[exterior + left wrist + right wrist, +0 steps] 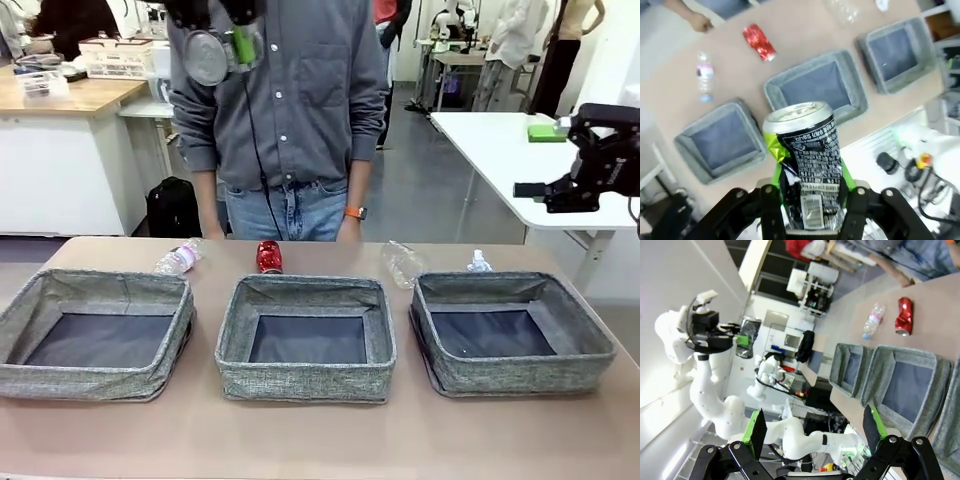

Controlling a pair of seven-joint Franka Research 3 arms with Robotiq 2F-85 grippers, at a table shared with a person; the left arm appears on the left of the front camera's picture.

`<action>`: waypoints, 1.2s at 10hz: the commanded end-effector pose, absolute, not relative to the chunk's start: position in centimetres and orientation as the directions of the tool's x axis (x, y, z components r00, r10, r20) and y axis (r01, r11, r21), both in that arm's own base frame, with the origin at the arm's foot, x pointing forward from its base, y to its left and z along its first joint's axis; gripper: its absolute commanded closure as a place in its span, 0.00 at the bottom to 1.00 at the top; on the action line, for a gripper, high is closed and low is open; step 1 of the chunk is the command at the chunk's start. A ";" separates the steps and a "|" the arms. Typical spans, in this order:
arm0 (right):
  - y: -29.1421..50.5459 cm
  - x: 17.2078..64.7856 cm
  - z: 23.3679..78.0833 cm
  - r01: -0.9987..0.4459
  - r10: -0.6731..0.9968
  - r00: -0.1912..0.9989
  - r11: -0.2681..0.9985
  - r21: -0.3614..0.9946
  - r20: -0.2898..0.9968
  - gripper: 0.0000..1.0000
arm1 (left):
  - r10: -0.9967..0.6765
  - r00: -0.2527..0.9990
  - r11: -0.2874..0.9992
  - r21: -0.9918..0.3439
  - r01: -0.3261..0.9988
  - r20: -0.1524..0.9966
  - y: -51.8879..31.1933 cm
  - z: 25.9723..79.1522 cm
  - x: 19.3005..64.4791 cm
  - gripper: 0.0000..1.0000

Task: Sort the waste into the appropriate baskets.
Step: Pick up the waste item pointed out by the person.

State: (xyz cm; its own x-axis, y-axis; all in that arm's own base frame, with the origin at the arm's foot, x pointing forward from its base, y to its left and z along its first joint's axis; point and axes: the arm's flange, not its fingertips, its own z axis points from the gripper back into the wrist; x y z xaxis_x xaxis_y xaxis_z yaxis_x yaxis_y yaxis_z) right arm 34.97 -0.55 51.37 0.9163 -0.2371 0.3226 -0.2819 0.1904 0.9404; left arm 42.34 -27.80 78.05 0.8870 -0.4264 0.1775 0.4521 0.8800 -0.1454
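Waste in hand: I have the dark can with yellow-green markings (805, 150) and small white print gripped low on its body, its silver end tilted toward the wrist camera.
Left pincer (810, 202): half closed, with the green pads pressed on either side of that can. In the front view it hangs high above the counter (320, 440), in front of the person's chest.
Right pincer (815, 420): the jaws are spread wide with nothing between them, and I hold it raised off to my right side.
Baskets: three rectangular grey woven-fabric bins with dark bottoms stand in a row on the tan counter: left basket (100, 283), middle basket (305, 290) and right basket (510, 285). Narrow gaps separate them.
Waste on the counter: all of it lies on the person's side of the baskets.
- The crushed red can (269, 257) is just behind the middle basket's far rim.
- The pink-labelled bottle (180, 258), clear plastic and blue-capped, lies by the left basket's far right corner.
- A crumpled clear bottle (402, 264) lies between the far corners of the middle and right baskets.
- A small white wad (479, 263) is just behind the right basket's far rim.
Person: standing at the far edge in a grey shirt and jeans, one hand (348, 230) with an orange wristband down near the counter edge.
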 end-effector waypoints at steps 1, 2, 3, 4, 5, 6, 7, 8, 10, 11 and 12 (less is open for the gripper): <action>-0.3 35.2 51.8 -0.277 -0.249 0.916 0.169 0.946 0.313 0.00 | -0.411 0.896 0.891 -0.132 0.434 0.165 -29.7 80.6 43.8 0.55; -0.3 35.2 51.8 -0.277 -0.249 0.916 0.169 0.946 0.313 0.00 | -0.418 0.896 0.884 -0.159 0.440 0.150 -30.0 80.8 43.9 0.55; -0.3 35.2 51.8 -0.277 -0.249 0.916 0.169 0.946 0.313 0.00 | -0.408 0.900 0.890 -0.155 0.430 0.153 -29.9 80.9 43.8 0.55; -0.3 35.2 51.8 -0.277 -0.249 0.916 0.169 0.946 0.313 0.00 | -0.429 0.893 0.877 -0.174 0.447 0.133 -29.7 80.9 43.8 0.55; -0.3 35.2 51.8 -0.277 -0.249 0.916 0.169 0.946 0.313 0.00 | -0.437 0.891 0.874 -0.175 0.453 0.126 -29.6 80.8 43.7 0.55; -0.3 35.2 51.8 -0.277 -0.249 0.916 0.169 0.946 0.313 0.00 | -0.434 0.887 0.874 -0.162 0.457 0.161 -29.3 79.2 43.4 0.55; -0.3 35.2 51.8 -0.277 -0.249 0.916 0.169 0.946 0.313 0.00 | -0.434 0.887 0.874 -0.162 0.457 0.161 -29.3 79.2 43.4 0.55; -0.3 35.2 51.8 -0.277 -0.249 0.916 0.169 0.946 0.313 0.00 | -0.434 0.887 0.874 -0.162 0.457 0.161 -29.3 79.2 43.4 0.55; -0.3 35.2 51.8 -0.277 -0.249 0.916 0.169 0.946 0.313 0.00 | -0.434 0.887 0.874 -0.162 0.457 0.161 -29.3 79.2 43.4 0.55; -0.3 35.2 51.8 -0.277 -0.249 0.916 0.169 0.946 0.313 0.00 | -0.434 0.887 0.874 -0.162 0.457 0.161 -29.3 79.2 43.4 0.55; -0.3 35.2 51.8 -0.277 -0.249 0.916 0.169 0.946 0.313 0.00 | -0.434 0.887 0.874 -0.162 0.457 0.161 -29.3 79.2 43.4 0.55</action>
State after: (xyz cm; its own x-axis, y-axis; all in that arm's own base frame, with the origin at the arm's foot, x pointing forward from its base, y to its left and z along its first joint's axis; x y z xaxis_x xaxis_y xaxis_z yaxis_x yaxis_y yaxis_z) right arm 34.96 -0.55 51.37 0.9164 -0.2370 0.3226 -0.2819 0.1903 0.9404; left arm 43.51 -29.24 79.17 0.8870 -0.4373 0.1484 0.4581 0.8738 -0.1633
